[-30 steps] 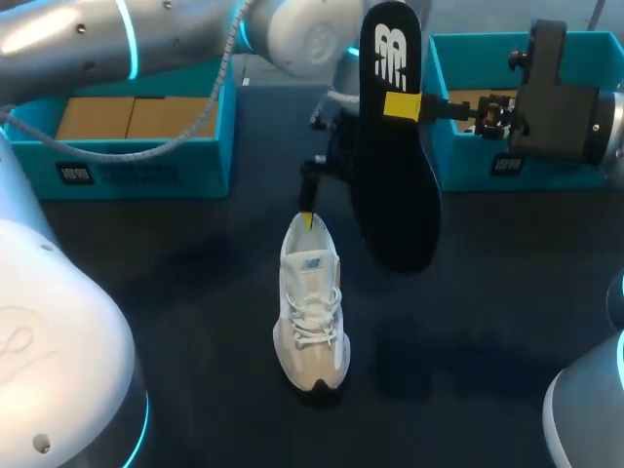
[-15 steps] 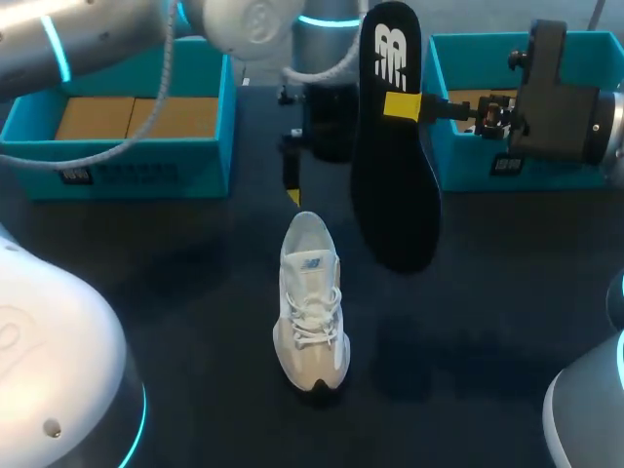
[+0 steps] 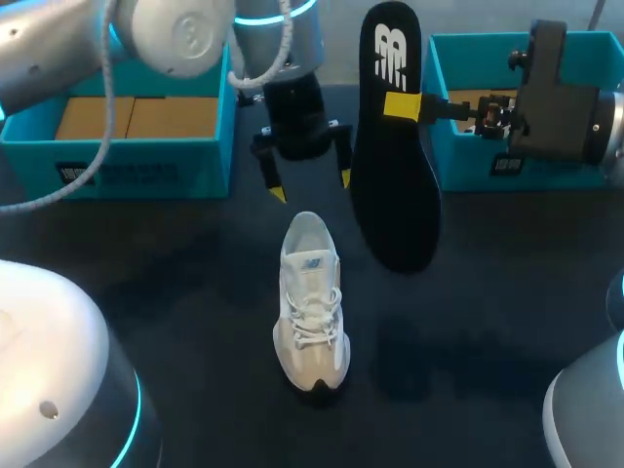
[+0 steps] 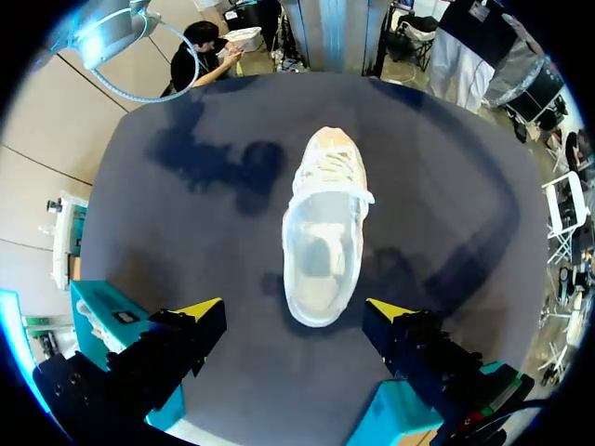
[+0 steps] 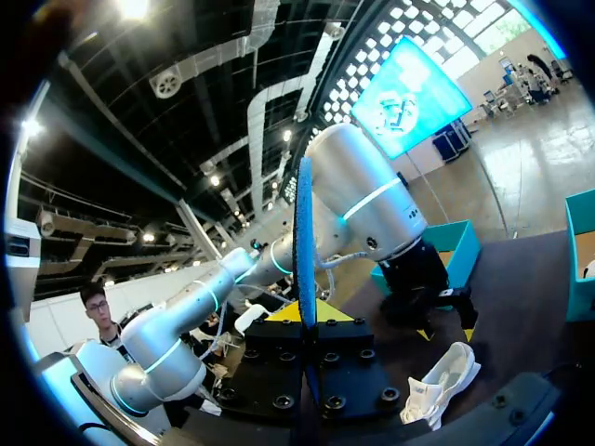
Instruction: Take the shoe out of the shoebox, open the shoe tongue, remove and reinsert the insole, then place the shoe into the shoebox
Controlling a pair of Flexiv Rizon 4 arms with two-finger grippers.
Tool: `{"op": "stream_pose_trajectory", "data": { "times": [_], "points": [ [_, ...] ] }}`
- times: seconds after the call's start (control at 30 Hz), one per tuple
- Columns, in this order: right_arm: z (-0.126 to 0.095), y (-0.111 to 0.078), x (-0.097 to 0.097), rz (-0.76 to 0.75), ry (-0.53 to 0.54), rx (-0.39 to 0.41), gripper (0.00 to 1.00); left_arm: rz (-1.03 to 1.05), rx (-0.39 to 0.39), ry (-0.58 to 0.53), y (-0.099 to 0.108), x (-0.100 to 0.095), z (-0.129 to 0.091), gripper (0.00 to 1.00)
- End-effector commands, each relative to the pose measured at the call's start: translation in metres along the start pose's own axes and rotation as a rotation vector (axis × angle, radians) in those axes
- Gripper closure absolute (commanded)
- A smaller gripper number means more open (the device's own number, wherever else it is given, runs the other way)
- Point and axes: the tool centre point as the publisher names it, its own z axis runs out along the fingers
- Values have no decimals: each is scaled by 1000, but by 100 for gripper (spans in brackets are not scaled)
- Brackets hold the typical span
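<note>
Shoe point(image 3: 312, 302) first: a pale laced trainer standing upright on its sole on the dark table point(image 3: 195, 292), toe toward the robot's base and open heel end away from it. Just beyond that heel end hovers the left gripper point(image 3: 306, 185), its yellow-tipped fingers spread wide with nothing between them. In the left wrist view the shoe point(image 4: 325, 228) lies straight ahead of this gripper point(image 4: 296, 311). The heel sits about level with the two tips, one out to each side, and neither touches it. The shoe's mouth faces the camera and shows a pale inside.

Off the shoe's right side, lifted clear of the table, hangs the black insole point(image 3: 393, 146), long axis roughly upright, the end with white print uppermost. The right gripper point(image 3: 402, 105) is clamped on it near that upper end, one yellow tip flat against the face. From the right wrist the insole point(image 5: 304, 279) appears edge-on as a thin dark blade rising from between the closed fingers of its gripper point(image 5: 302, 311). The shoe point(image 5: 442, 381) lies well apart from it, down on the table.

Beyond the shoe, one to either side, stand two teal boxes. The left box point(image 3: 146, 171) shows tan cardboard inside, and the right box point(image 3: 468, 166) sits behind the right arm's wrist. The table is a plain, dark, matte surface carrying soft shadows around the shoe.
</note>
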Motion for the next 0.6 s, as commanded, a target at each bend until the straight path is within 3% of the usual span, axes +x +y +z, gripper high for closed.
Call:
{"op": "stream_pose_trajectory", "data": {
  "times": [0.03, 0.1, 0.37, 0.6],
  "points": [
    [7, 3, -6, 16, -4, -8, 100, -79, -31, -258, 0, 14, 3, 0],
    [8, 7, -12, 35, 2, -15, 100, -113, -52, -333, 2, 18, -3, 0],
    [4, 26, -34, 137, -8, -54, 100, -97, -128, -457, 0, 24, -34, 0],
    [0, 51, -44, 211, 5, -85, 100, -71, -133, -585, -9, 23, -62, 0]
  ]
}}
